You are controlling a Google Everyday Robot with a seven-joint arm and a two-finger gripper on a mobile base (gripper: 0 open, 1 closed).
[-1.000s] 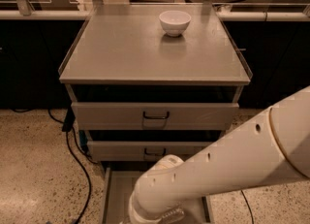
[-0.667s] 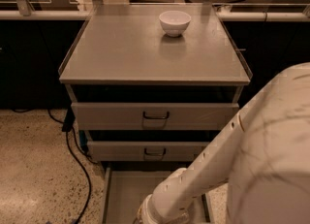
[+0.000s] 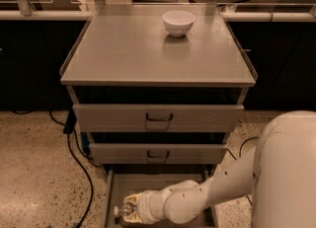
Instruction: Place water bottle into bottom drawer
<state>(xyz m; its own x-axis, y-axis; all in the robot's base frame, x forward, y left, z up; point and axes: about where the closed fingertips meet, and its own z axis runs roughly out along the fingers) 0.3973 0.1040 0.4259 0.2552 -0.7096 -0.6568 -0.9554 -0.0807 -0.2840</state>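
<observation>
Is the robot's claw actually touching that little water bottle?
Yes. In the camera view the gripper sits in the bottom drawer, holding the water bottle.

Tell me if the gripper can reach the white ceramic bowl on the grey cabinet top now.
Probably not directly. The gripper is down in the open grey bottom drawer, holding the clear plastic water bottle; the bowl sits on the cabinet top, high above.

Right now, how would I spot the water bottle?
Find the grey cabinet, then its lowest drawer, open near the floor. In the drawer's front left, a small bottle sits at the tool ending the robot's white arm. Unlike the white bowl on top, it is clear and down low.
</observation>
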